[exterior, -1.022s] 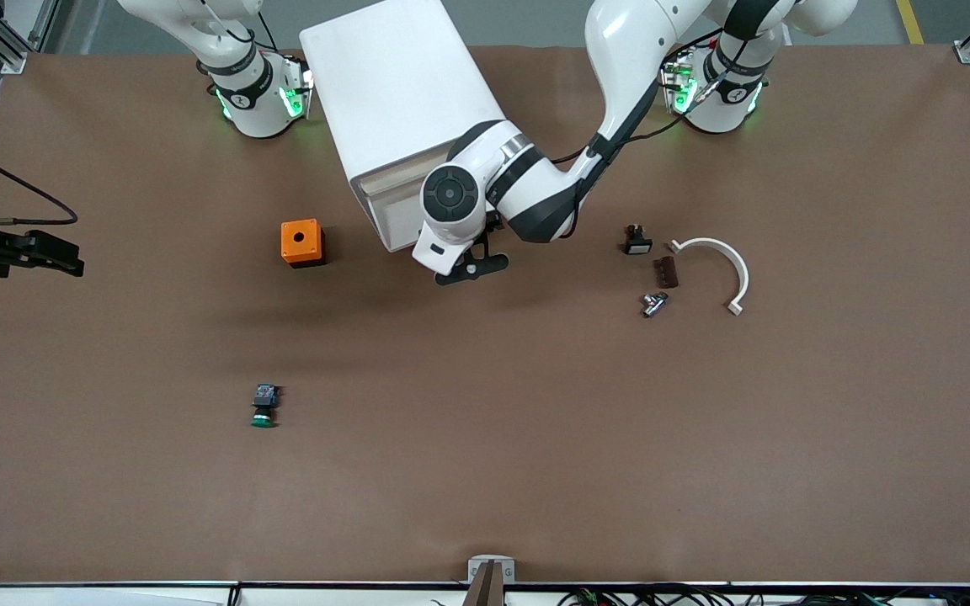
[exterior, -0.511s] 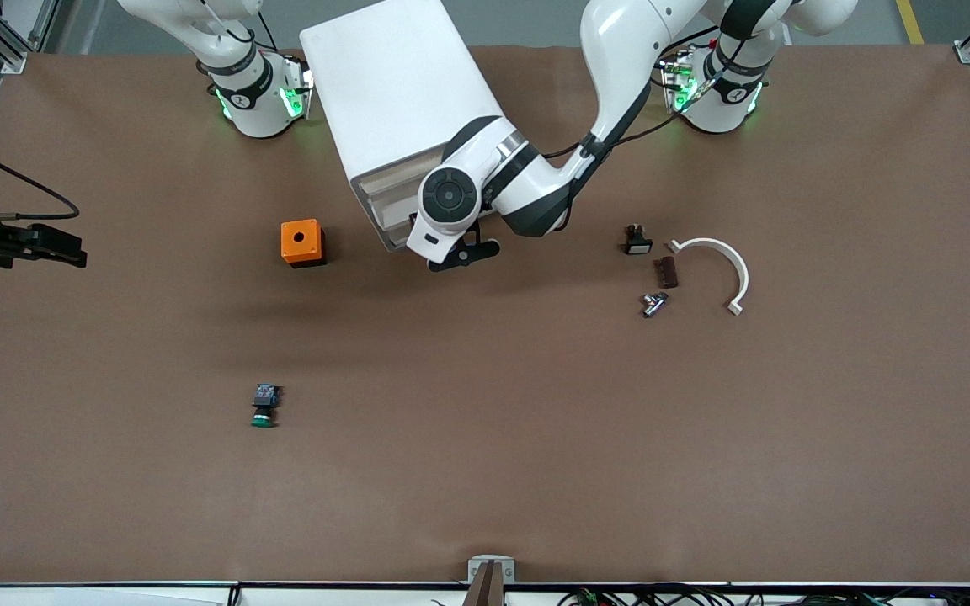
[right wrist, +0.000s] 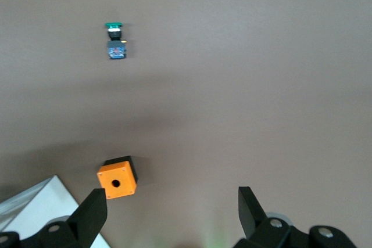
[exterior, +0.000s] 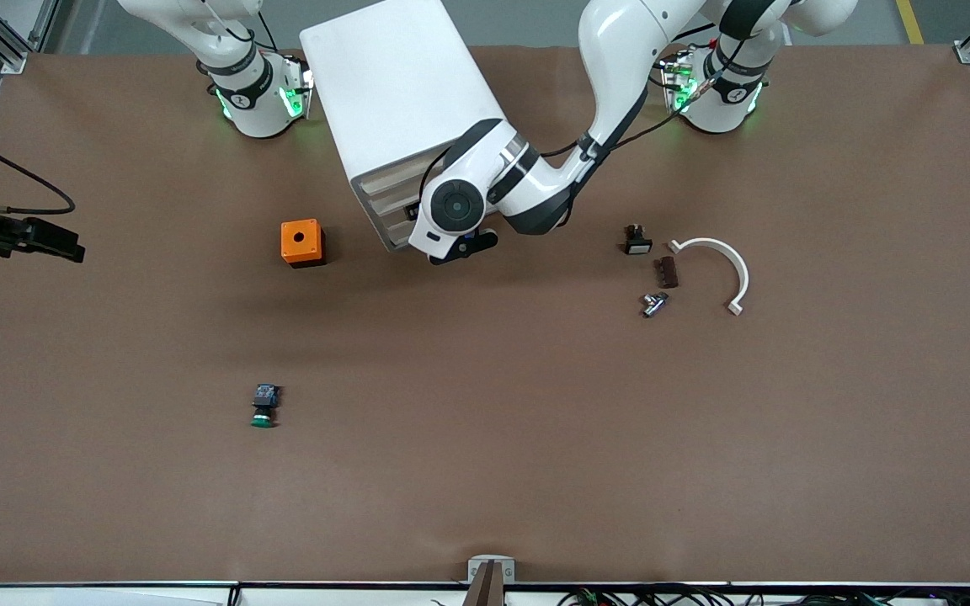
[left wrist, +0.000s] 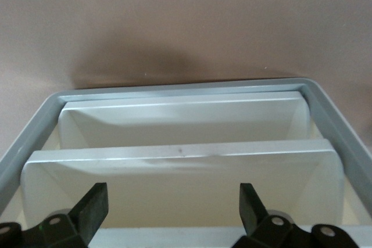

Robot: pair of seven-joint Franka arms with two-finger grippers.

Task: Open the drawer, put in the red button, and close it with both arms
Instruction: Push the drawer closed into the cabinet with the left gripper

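The white cabinet [exterior: 401,84] stands between the arm bases, its beige drawer fronts [exterior: 388,209] turned toward the front camera. My left gripper [exterior: 461,250] is open and empty right at those fronts. In the left wrist view, my left gripper [left wrist: 172,210] has its fingers spread before a drawer front [left wrist: 180,184], touching nothing that I can see. My right gripper [exterior: 71,244] hangs open and empty over the table's edge at the right arm's end; it also shows in the right wrist view [right wrist: 171,213]. No red-capped button shows in any view.
An orange box with a round hole [exterior: 302,242] stands beside the cabinet. A green-capped button [exterior: 263,406] lies nearer the camera. Toward the left arm's end lie a small black part [exterior: 636,241], a brown block [exterior: 665,272], a metal piece [exterior: 653,304] and a white curved piece [exterior: 725,261].
My left gripper has moved in toward the cabinet's drawer fronts and is now tucked against them. My right gripper has shifted slightly at the table's edge.
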